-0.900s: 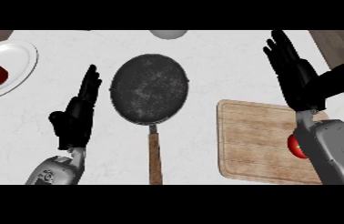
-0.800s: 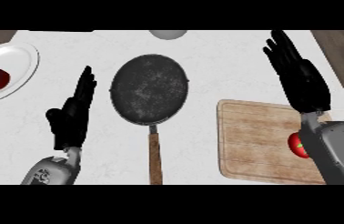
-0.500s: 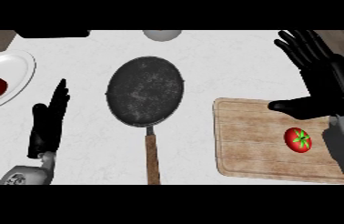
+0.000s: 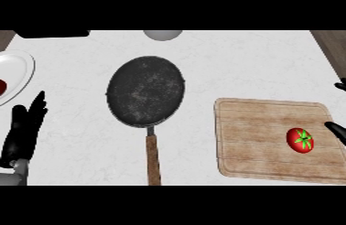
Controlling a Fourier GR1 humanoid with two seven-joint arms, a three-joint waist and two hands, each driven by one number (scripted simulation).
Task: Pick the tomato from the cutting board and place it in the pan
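Red tomato [image 4: 300, 140] on cutting board [image 4: 263, 137] near right hand [image 4: 336, 128], fingers' state unclear; left hand [image 4: 24, 132] open; pan [image 4: 145, 91] apart.

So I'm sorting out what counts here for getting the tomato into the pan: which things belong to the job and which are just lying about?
Part of the job:
- tomato, on the cutting board
- pan, nothing in it
- right hand, at the right edge beside the tomato

Just lying about:
- white plate at the left edge
- grey round object at the top
- left hand, resting open
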